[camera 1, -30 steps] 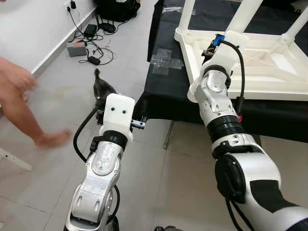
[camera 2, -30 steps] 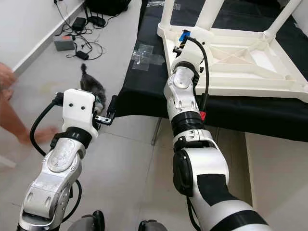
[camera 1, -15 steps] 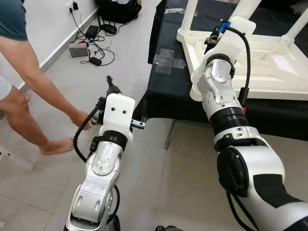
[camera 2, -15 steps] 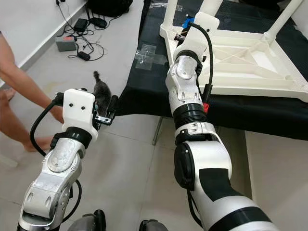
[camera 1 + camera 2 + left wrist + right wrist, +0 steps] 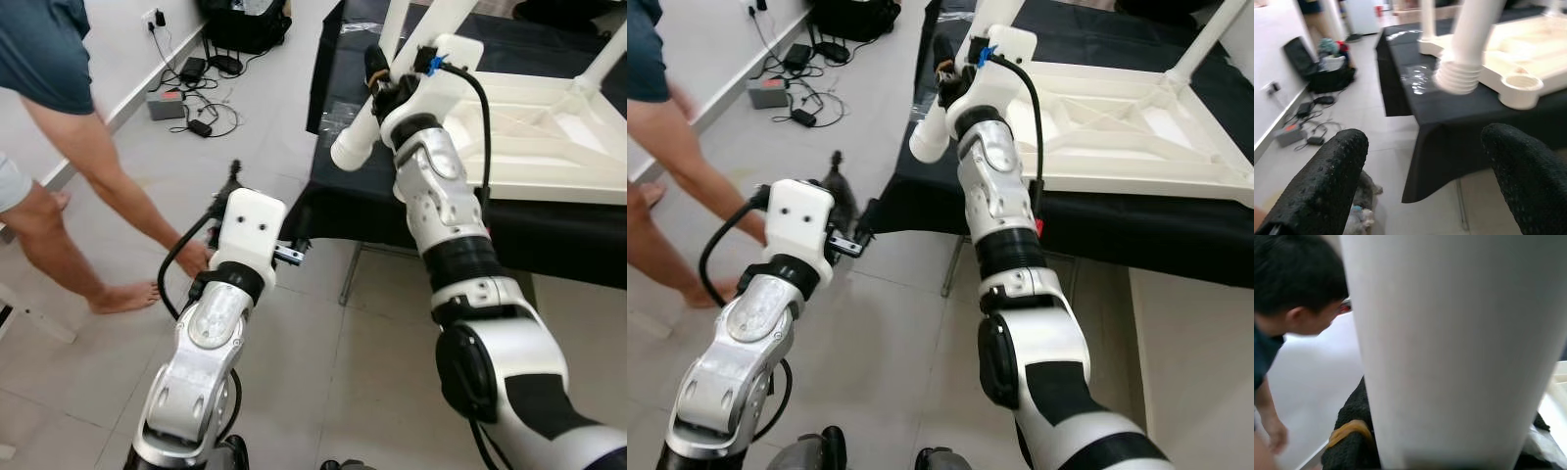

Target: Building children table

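The white table leg (image 5: 367, 132) is being held mid-shaft by the right gripper (image 5: 384, 86), fingers pinched on it, its threaded end hanging off the upturned table (image 5: 549, 117). It's probably light, stiff, slick plastic, so mid-shaft seems right. The left gripper (image 5: 1425, 161) is being kept spread, empty, near a person's hand (image 5: 193, 258).
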You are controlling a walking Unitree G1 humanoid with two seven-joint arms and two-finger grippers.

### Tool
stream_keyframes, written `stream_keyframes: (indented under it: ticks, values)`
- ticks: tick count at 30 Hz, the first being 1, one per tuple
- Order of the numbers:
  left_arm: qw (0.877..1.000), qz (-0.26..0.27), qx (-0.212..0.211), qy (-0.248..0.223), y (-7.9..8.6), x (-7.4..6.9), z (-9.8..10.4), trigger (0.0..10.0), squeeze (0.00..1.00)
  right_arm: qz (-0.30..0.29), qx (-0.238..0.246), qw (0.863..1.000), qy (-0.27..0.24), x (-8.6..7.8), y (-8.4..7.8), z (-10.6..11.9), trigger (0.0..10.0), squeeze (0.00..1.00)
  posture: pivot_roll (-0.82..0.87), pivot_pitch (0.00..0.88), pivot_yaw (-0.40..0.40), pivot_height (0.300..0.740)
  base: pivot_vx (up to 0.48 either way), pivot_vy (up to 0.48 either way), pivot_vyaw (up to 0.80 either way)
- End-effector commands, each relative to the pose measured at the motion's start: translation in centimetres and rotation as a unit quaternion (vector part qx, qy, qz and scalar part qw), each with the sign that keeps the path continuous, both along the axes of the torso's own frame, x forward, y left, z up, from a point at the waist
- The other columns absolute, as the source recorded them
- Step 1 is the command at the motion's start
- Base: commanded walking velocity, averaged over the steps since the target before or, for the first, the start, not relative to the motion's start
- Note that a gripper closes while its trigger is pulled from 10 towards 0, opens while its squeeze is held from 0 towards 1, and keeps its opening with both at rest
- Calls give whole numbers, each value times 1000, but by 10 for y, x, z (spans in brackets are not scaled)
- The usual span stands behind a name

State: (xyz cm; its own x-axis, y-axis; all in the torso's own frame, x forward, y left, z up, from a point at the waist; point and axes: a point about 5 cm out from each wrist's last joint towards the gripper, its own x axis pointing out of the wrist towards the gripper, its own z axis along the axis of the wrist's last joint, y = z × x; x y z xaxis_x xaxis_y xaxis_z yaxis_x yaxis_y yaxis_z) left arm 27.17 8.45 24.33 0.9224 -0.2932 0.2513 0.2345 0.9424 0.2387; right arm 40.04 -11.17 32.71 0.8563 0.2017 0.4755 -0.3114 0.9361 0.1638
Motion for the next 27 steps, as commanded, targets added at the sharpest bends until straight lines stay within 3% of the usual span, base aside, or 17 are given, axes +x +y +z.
stream_keyframes:
  ticks: [1, 5, 9, 10, 11, 22, 23, 27]
  values:
    - [999, -30, 12, 11, -5, 2, -6, 10000, 0, 29, -3, 1000, -7, -4, 4, 2, 10000, 0, 117, 198, -124, 740, 0, 0, 0]
    - [997, -63, 42, 20, -5, 13, -10, 10000, 0, 104, -24, 994, 7, -13, 10, -10, 10000, 0, 118, 197, -122, 740, 0, 0, 0]
    - [996, -64, 51, 20, -3, 17, -11, 10000, 39, 125, -24, 992, 9, -17, 12, -11, 10000, 0, 117, 199, -121, 740, 0, 0, 0]
    - [997, -59, 55, 19, 0, 21, -11, 10000, 663, 134, -27, 991, 9, -19, 13, -12, 10000, 0, 115, 199, -122, 740, 0, 0, 0]
    - [997, -56, 58, 19, 2, 23, -12, 10000, 1000, 139, -30, 990, 9, -20, 13, -12, 10000, 0, 113, 200, -121, 740, 0, 0, 0]
    - [997, -14, 71, 0, 23, 44, -7, 10000, 1000, 174, -32, 984, 23, -32, 13, -14, 10000, 0, 110, 204, -118, 740, 0, 0, 0]
    - [997, -17, 76, 0, 22, 47, -8, 10000, 0, 180, -30, 983, 26, -34, 14, -15, 10000, 0, 111, 204, -118, 740, 0, 0, 0]
    - [995, -35, 93, 3, 17, 49, -11, 10000, 0, 189, -32, 981, 31, -39, 17, -16, 10000, 0, 109, 205, -118, 740, 0, 0, 0]
